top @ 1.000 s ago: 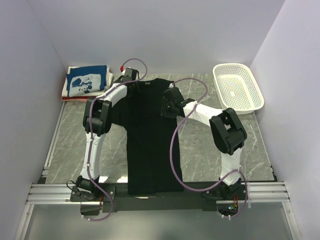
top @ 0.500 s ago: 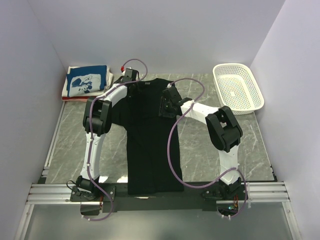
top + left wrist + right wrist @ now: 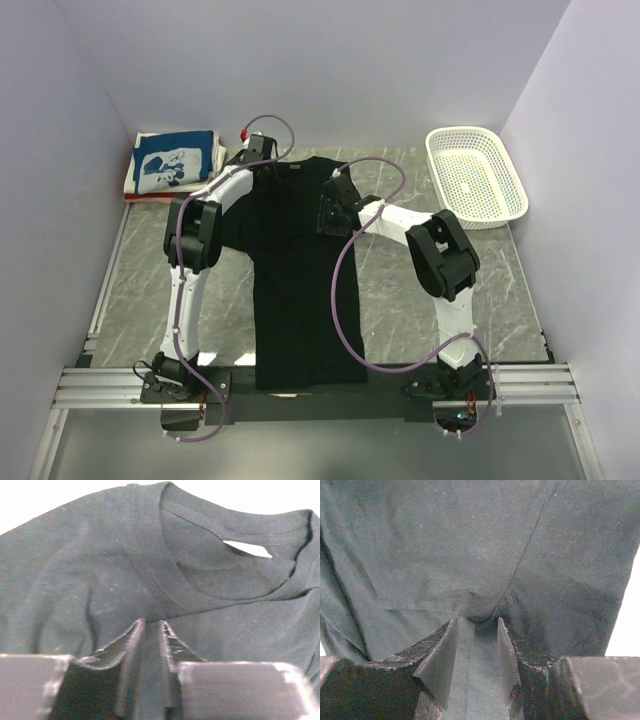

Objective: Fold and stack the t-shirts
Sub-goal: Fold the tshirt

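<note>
The black t-shirt point(image 3: 300, 290) lies flat and lengthwise on the table, collar at the far end and hem over the near edge. My left gripper point(image 3: 263, 166) is at the shirt's left shoulder beside the collar. In the left wrist view its jaws point(image 3: 151, 625) are nearly closed with black cloth between them, just short of the collar and the white neck label point(image 3: 248, 549). My right gripper point(image 3: 331, 203) is low on the shirt's right shoulder. Its jaws point(image 3: 477, 622) stand apart, tips pressed into puckered cloth at a seam. A folded blue t-shirt with white print point(image 3: 172, 162) tops a stack at the far left.
A white perforated basket point(image 3: 478, 176) stands at the far right. White and red folded cloth edges point(image 3: 129, 186) show under the blue shirt. Purple cables loop over both arms. Grey marbled table point(image 3: 400, 300) shows on both sides of the shirt.
My right arm has swung left and farther onto the shirt's right shoulder, elbow shifting left. The left arm and the shirt have barely moved.
</note>
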You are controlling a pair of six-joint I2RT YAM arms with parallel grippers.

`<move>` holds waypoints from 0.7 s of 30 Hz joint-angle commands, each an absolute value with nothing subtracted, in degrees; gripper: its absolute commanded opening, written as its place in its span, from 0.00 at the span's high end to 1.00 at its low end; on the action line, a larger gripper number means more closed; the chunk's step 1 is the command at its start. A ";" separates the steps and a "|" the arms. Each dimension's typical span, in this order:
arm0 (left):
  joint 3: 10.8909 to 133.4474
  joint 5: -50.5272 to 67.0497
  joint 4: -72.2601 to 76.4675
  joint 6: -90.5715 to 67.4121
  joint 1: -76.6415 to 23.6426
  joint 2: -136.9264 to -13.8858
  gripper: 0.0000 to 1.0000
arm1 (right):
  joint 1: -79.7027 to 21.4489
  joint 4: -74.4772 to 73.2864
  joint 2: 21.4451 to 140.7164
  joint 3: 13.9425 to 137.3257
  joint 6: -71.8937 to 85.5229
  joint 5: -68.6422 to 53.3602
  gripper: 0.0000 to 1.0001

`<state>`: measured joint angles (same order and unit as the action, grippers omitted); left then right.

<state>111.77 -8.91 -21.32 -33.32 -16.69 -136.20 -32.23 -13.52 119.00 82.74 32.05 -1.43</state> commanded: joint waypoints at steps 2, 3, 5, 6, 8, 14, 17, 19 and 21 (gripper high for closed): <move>111.01 -12.13 -22.67 -32.43 -16.87 -129.90 0.69 | -32.43 -13.54 119.27 85.43 31.03 -0.18 0.55; 110.57 -12.04 -22.59 -32.43 -16.87 -129.64 0.66 | -32.43 -13.45 119.27 85.17 31.11 -0.18 0.55; 109.69 -11.78 -22.59 -32.61 -16.87 -129.55 0.65 | -32.43 -13.27 119.27 85.08 31.29 -0.35 0.55; 109.43 -11.60 -22.67 -32.87 -16.87 -129.99 0.63 | -32.34 -13.27 119.35 84.99 31.20 -0.35 0.55; 109.34 -10.99 -22.85 -32.96 -16.87 -130.43 0.59 | -32.34 -13.09 119.62 84.99 31.46 -0.61 0.55; 109.51 -10.37 -23.03 -33.40 -16.96 -132.27 0.57 | -32.43 -13.01 119.71 84.90 31.38 -0.62 0.55; 109.34 -9.76 -22.24 -33.49 -17.14 -132.97 0.57 | -32.43 -13.01 119.71 84.99 31.38 -0.62 0.55; 110.12 -9.49 -22.50 -33.57 -17.31 -133.59 0.58 | -32.43 -12.92 119.62 84.90 31.46 -0.70 0.55; 111.00 -10.02 -23.29 -33.75 -17.40 -134.73 0.58 | -32.43 -12.83 119.71 84.81 31.55 -0.79 0.55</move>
<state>109.30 -10.31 -23.11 -33.54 -16.84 -133.16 -32.27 -13.74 119.15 82.87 31.86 -1.32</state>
